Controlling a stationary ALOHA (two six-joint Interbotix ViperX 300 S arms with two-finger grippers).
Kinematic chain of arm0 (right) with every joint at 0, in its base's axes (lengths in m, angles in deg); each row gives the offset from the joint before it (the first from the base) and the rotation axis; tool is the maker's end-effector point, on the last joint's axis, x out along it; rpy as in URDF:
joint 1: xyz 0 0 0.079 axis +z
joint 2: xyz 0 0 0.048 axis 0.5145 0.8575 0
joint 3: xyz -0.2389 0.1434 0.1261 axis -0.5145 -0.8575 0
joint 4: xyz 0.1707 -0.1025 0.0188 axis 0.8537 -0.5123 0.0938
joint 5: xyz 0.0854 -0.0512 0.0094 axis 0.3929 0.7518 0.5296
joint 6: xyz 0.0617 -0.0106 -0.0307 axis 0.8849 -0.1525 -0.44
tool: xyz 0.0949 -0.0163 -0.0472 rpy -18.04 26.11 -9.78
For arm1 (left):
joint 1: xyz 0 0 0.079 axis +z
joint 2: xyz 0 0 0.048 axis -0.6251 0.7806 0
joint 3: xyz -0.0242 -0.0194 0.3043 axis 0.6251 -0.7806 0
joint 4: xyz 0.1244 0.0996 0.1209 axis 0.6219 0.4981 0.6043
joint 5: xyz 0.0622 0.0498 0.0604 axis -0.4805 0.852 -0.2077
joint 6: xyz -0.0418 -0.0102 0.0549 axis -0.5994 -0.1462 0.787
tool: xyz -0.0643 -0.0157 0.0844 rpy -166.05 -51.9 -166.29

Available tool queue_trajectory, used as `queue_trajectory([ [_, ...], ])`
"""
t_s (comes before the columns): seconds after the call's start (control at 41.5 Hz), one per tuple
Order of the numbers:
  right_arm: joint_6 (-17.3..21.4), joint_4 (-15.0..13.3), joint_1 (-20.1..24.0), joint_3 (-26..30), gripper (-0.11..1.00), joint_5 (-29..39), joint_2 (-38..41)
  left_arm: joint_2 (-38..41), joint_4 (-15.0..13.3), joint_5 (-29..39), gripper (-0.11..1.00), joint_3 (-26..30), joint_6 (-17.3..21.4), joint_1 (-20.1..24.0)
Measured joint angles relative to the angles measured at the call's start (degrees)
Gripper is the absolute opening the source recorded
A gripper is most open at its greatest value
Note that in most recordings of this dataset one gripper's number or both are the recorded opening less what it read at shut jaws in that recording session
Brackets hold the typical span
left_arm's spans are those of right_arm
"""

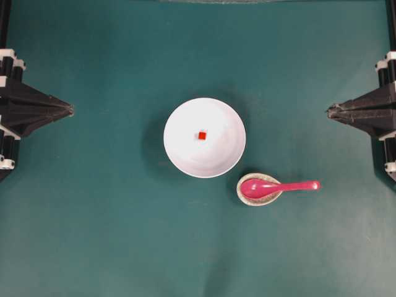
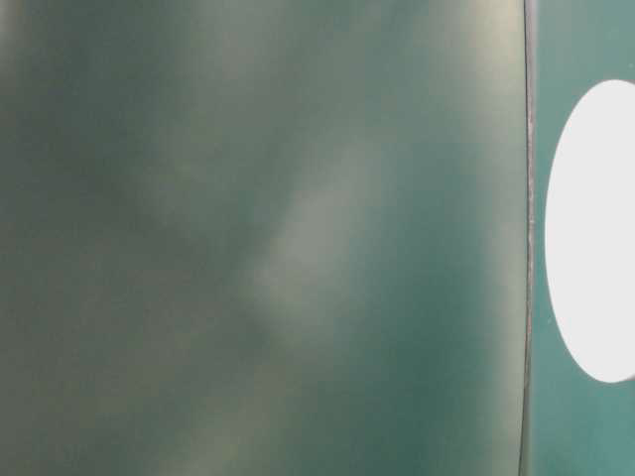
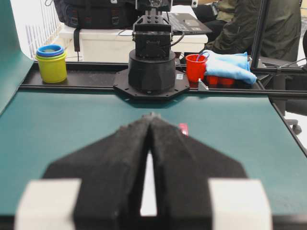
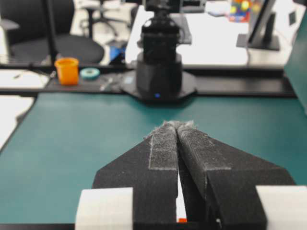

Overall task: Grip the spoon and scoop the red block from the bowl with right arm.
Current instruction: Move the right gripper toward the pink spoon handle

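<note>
- Nothing of the task is showing as done: the spoon (image 1: 272, 187) is lying ungripped and the red block (image 1: 202, 135) is sitting in the bowl (image 1: 204, 137), so gripping, carrying and scooping are all, by my reading, still to come
- Taking the bowl as the landmark, the red block is resting near its middle, a tiny red-orange cube against plain white
- The spoon is lying just beside the bowl's lower right rim, its deep oval scoop nesting in a small speckled dish (image 1: 258, 189) and its short straight handle pointing away from the bowl toward the right arm's side
- The right gripper (image 1: 330, 111) is waiting well apart from the bowl at the right edge of the overhead view, its jaws pressed together on nothing, as the right wrist view is showing
- The left gripper (image 1: 70, 111) is sitting well apart on the opposite side, its jaws likewise meeting at the tip and holding nothing
- The spoon is looking glossy and hard, magenta-pink; the bowl is looking smooth and round; the dish is grey-white and teardrop-shaped
- The table (image 1: 93, 235) is wearing a matte teal cover
- The gripper fingers are looking black and wedge-shaped, with a fuzzy, fraying padding along their inner edges
</note>
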Motion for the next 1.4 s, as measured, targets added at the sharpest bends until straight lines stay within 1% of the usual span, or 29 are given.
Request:
queue_trajectory([
  [0.097, 0.79, 0.0, 0.0, 0.79, 0.0, -0.09, 0.09, -0.26, 0.0, 1.67, 0.0, 1.49, -0.7, 0.0],
  [0.265, 1.23, 0.62, 0.0, 0.97, 0.0, -0.26, 0.0, -0.35, 0.0, 5.54, 0.0, 1.85, -0.97, 0.0],
  [0.531, 1.32, 0.79, 0.0, 1.23, 0.0, -0.18, 0.18, -0.35, 0.0, 8.0, 0.0, 1.85, -3.96, 0.0],
  [0.724, 1.41, 0.88, 0.0, 1.32, 0.0, 0.44, 0.88, -0.35, 0.0, 10.81, 0.0, 1.85, -4.22, 0.0],
  [0.941, 1.32, 0.88, 0.0, 1.41, 0.01, 3.43, 0.97, -0.53, 0.0, 13.45, 0.0, 1.85, -4.04, 0.0],
  [0.965, 1.41, 0.88, 0.09, 1.32, 0.03, 3.69, 1.05, -0.53, 0.09, 13.54, 0.0, 1.85, -3.96, 0.0],
  [1.013, 1.41, 0.88, 0.09, 1.41, 0.1, 3.87, 1.32, -0.53, 0.09, 13.71, 0.0, 1.85, -3.78, 0.0],
  [1.11, 1.41, 0.88, 0.09, 1.32, 0.29, 4.13, 2.29, -0.53, 0.18, 13.8, 0.0, 1.85, -3.69, 0.0],
  [1.182, 1.41, 0.88, 0.18, 0.97, 0.38, 3.87, 3.43, -0.62, 0.18, 13.89, 0.0, 1.85, -3.69, 0.0],
  [1.255, 1.58, 1.14, 0.44, 0.26, 0.43, 2.99, 4.66, -0.79, 0.26, 14.24, 0.0, 1.85, -3.69, 0.0],
  [1.399, 2.9, 2.2, 0.79, -1.67, 0.46, 0.62, 7.56, -1.49, 0.26, 15.64, 0.0, 2.02, -3.34, 0.0],
])
